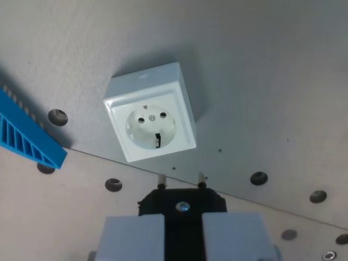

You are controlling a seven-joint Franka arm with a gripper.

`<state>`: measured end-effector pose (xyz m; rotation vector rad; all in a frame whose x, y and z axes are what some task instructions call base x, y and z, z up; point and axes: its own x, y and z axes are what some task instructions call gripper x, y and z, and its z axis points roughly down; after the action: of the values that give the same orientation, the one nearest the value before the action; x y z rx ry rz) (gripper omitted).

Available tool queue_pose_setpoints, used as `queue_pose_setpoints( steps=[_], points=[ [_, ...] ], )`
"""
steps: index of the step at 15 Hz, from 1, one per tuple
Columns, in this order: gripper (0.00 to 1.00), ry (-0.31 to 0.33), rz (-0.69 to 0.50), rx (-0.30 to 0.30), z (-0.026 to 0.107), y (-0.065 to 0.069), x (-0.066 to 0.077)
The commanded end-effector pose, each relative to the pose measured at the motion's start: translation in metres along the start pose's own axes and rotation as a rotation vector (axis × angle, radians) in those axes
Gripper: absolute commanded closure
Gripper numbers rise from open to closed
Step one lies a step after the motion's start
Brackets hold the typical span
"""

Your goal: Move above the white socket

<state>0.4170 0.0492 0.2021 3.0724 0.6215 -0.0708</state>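
Note:
A white socket (150,111) sits on the pale grey board, a square box with a round recess, two pin holes and a centre screw. It lies in the middle of the wrist view, slightly left. At the bottom centre my gripper (182,231) is shut on a black plug (182,204). The plug's two metal pins (180,179) point toward the socket and end a short way below the socket's lower edge, apart from it. The grey fingers (133,236) press on the plug from both sides.
A blue ribbed plastic part (27,136) lies at the wrist view's left edge. Several dark round holes (259,178) dot the board along a seam (272,206) that runs diagonally below the socket.

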Motion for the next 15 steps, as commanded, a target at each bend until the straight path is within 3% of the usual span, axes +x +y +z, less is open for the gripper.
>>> queue_pose_setpoints(
  steps=[1, 9, 15],
  points=[
    [1.00, 0.077, -0.179, -0.052, 0.017, -0.004, -0.005],
    [1.00, 0.072, -0.234, -0.066, 0.058, -0.013, -0.014],
    [1.00, 0.073, -0.245, -0.073, 0.078, -0.018, -0.021]
  ],
)
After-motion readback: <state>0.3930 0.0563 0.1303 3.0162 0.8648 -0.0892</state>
